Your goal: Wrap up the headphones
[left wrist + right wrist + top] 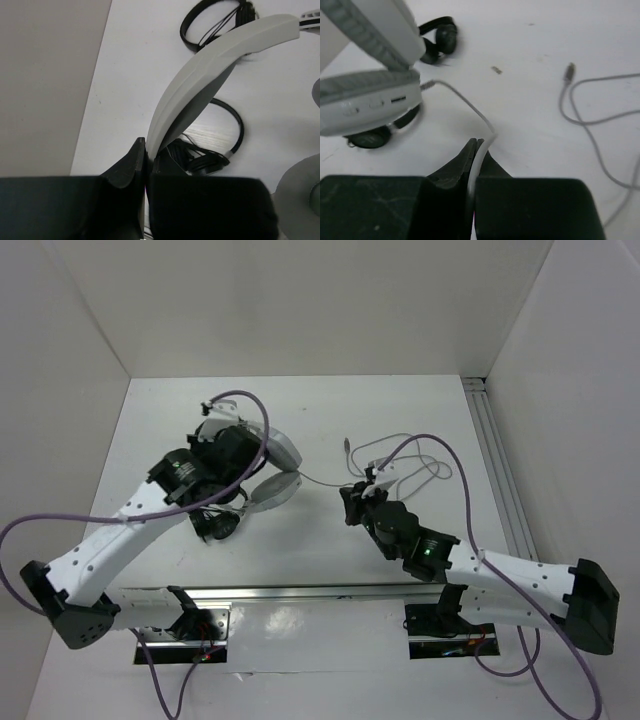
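The light-grey headphones are held off the table at the left centre, with one oval ear cup hanging low. My left gripper is shut on the wide headband, its jaws pinching the band near its middle. The thin grey cable runs from the ear cup to my right gripper. That gripper is shut on the cable. The rest of the cable lies in loose loops on the table, and its plug lies free.
One small black headphone set lies under the left arm and shows in the left wrist view; another lies farther off. Aluminium rails run along the right side and the near edge. White walls enclose the table.
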Robot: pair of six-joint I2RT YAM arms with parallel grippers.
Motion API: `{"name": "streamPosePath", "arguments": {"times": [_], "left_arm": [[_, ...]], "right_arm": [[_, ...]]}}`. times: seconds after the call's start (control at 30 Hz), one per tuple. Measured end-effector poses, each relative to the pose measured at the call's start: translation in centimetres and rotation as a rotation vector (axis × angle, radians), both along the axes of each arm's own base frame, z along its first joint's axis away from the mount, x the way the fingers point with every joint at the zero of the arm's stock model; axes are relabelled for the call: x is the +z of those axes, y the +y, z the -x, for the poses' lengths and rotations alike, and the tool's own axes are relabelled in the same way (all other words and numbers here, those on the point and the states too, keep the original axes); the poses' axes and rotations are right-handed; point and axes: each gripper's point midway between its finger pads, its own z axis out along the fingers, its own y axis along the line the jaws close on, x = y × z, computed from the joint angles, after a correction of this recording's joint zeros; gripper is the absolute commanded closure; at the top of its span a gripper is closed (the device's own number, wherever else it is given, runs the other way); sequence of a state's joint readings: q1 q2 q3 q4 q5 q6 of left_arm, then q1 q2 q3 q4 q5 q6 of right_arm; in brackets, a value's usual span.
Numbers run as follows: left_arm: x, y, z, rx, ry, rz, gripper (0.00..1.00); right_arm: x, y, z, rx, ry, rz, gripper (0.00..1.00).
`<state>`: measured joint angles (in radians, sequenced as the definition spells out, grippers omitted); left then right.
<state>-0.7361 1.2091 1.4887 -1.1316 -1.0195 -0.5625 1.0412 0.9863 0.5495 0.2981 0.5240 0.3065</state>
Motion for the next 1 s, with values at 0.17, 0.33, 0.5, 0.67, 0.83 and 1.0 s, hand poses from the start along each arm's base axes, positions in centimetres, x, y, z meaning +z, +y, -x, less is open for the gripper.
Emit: {"name": "streamPosePath", "arguments": {"times": [0.17, 0.33, 0.5, 0.67, 0.83, 1.0], "left_arm": [[-4.2, -0.3, -1.1, -0.009, 0.092, -0.156, 1.0], [-4.7, -0.7, -1.9, -0.025, 0.084, -0.186, 1.0], [-5.6, -0.5, -2.4, -0.025, 0.104, -0.136, 1.0], [-6.0, 0.5, -2.2, -0.045, 0.137, 0.107, 0.97], [-3.2, -0.6, -1.3, -0.148, 0.11, 0.421, 1.0], [-0.1, -4.2, -1.3, -0.265, 0.083, 0.708, 1.0]], "right_arm": [[0.5, -3.6, 0.7, -0.133, -0.003, 0.128, 1.0], [3.4, -3.8, 1.4, -0.085, -0.029, 0.226, 1.0], [5.5, -3.6, 2.2, -0.046, -0.055, 0.252, 1.0], [2.9, -3.6, 2.2, -0.044, -0.033, 0.317, 1.0], [-1.8, -3.0, 2.3, -0.006, 0.0, 0.378, 1.0], [-3.8, -1.9, 2.0, 0.066, 0.015, 0.33, 1.0]]}}
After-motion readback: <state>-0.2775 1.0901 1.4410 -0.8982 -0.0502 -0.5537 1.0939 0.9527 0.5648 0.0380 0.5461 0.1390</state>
